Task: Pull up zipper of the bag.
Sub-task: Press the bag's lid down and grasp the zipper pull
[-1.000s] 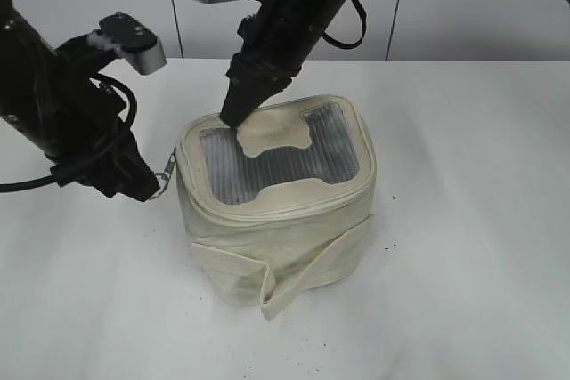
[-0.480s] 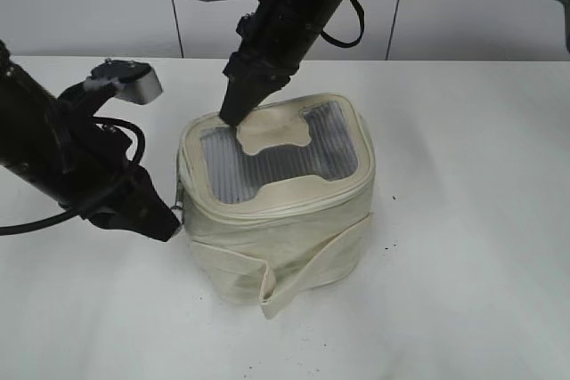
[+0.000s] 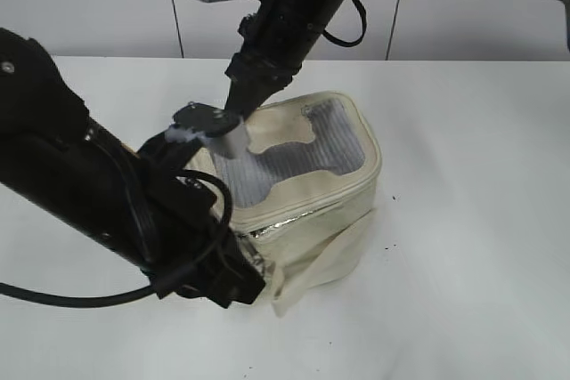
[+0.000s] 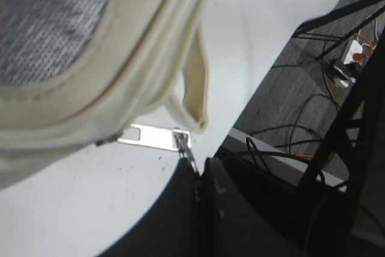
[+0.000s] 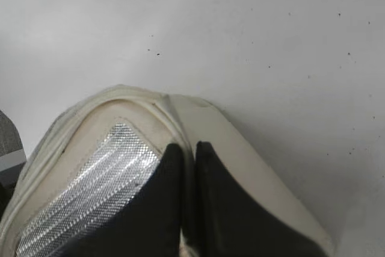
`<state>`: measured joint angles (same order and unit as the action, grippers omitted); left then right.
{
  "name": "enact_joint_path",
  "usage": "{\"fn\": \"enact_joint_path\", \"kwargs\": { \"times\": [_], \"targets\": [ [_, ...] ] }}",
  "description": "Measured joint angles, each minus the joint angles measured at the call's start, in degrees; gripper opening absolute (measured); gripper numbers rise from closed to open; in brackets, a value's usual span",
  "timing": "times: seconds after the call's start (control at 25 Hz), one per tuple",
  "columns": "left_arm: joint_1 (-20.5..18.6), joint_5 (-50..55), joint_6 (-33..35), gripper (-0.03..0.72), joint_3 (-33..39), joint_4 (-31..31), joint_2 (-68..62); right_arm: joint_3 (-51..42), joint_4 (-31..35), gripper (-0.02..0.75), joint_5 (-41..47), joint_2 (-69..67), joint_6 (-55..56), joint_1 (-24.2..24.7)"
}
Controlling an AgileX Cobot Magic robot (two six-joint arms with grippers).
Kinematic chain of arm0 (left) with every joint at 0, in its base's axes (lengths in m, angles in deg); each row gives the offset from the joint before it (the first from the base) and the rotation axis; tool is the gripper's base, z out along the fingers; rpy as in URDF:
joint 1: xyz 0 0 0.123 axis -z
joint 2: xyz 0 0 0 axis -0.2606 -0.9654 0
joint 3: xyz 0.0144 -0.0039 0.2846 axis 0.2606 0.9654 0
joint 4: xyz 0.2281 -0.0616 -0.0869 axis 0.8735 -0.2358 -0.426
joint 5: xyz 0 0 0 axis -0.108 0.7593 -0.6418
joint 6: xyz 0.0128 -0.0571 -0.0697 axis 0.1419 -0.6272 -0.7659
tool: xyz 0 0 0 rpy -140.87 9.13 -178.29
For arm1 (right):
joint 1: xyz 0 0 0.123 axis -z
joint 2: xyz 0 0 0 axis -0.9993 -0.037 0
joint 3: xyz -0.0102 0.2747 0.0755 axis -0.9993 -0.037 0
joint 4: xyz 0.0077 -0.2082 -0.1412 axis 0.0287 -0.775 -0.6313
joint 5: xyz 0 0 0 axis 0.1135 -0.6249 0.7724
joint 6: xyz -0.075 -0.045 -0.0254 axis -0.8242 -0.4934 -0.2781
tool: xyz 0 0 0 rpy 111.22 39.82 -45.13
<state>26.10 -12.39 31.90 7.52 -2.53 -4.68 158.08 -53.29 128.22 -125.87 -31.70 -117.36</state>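
At the bag's (image 3: 312, 184) front corner, the left gripper (image 4: 197, 176), clamped on the zipper (image 4: 180, 141) pull, should draw steadily along the track (right gripper (image 5: 188, 200), fingers together, pinning the top).

You see the bag (image 3: 312, 211) as soft cream cloth, matt and creased, with a thick stitched rim. Its top panel (image 3: 334, 135) at the frame's centre is grey mesh, finely woven and faintly shiny. The bone-shaped patch (image 3: 283, 135) looks like smooth cream cloth. At lower centre of the left wrist view, the zipper pull (image 4: 155, 137) is bright, polished metal. Both grippers (image 4: 201, 176) (image 5: 187, 161) look like black matt plastic. The table (image 3: 463, 291) is white, smooth and matt, dotted with dark specks.
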Motion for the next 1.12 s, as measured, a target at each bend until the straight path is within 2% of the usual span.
{"fn": "enact_joint_path", "kwargs": {
  "times": [0.28, 0.44, 0.6, 0.72, 0.92, 1.12],
  "targets": [
    [8.90, -14.98, -1.71, 0.003, 0.81, -10.02, 0.00, 0.00, -0.88, 0.009, 0.05, 0.00, -0.15, 0.05],
    [11.01, -20.07, -1.78, 0.003, 0.77, -15.96, -0.07, 0.00, -1.57, 0.009, 0.05, 0.05, -0.29, 0.16],
    [11.18, -20.43, -2.54, 0.003, 0.46, -16.73, 0.54, 0.06, -1.61, 0.009, 0.05, 0.05, -0.35, 0.26],
    [10.23, -19.75, -6.20, 0.003, 0.46, -15.23, 2.40, 0.19, -1.70, 0.009, 0.05, 0.05, -0.17, 0.33],
    [6.69, -15.71, -15.23, 0.000, 0.33, -5.73, 6.17, 0.64, -1.90, 0.009, -0.05, 0.05, 1.22, 0.71],
    [1.74, -12.98, -18.03, -0.002, 0.28, -1.04, 8.36, 2.66, -2.81, 0.008, -0.05, -0.19, 3.50, 0.75]
  ]
}}
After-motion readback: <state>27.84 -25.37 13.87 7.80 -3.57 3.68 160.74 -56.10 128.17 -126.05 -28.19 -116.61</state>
